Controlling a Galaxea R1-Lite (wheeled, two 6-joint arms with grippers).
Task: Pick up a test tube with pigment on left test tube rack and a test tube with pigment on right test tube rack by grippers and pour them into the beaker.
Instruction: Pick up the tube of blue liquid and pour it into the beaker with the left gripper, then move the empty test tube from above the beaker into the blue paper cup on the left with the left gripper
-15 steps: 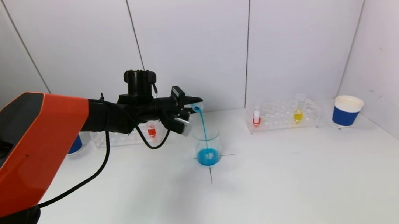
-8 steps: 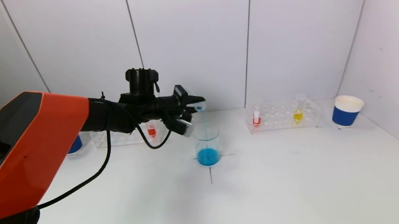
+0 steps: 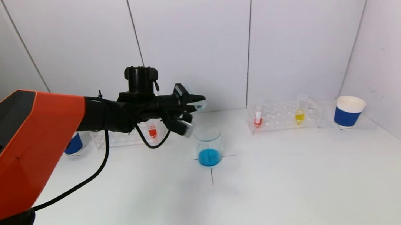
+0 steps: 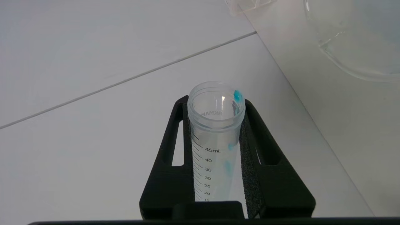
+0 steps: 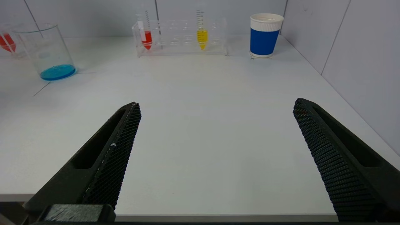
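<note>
My left gripper (image 3: 195,103) hangs above and just left of the glass beaker (image 3: 208,147) and is shut on a clear test tube (image 4: 215,140). The tube lies tipped over with its mouth toward the beaker, and only blue drops cling inside it. Blue pigment fills the bottom of the beaker. The left test tube rack (image 3: 121,138) holds a red tube (image 3: 152,131). On the right test tube rack (image 3: 284,116) stand a red tube (image 3: 258,120) and a yellow tube (image 3: 299,116). My right gripper (image 5: 217,104) is open and empty, well above the table's near edge, facing the right rack (image 5: 181,37).
A blue paper cup (image 3: 348,111) stands right of the right rack, and another blue cup (image 3: 73,144) sits left of the left rack behind my arm. White walls close in at the back and right. A black cross on the table marks the beaker's spot.
The blue stream from the tube into the beaker thinned and stopped. My left gripper rose slightly with the tube still tipped. The right side is unchanged.
</note>
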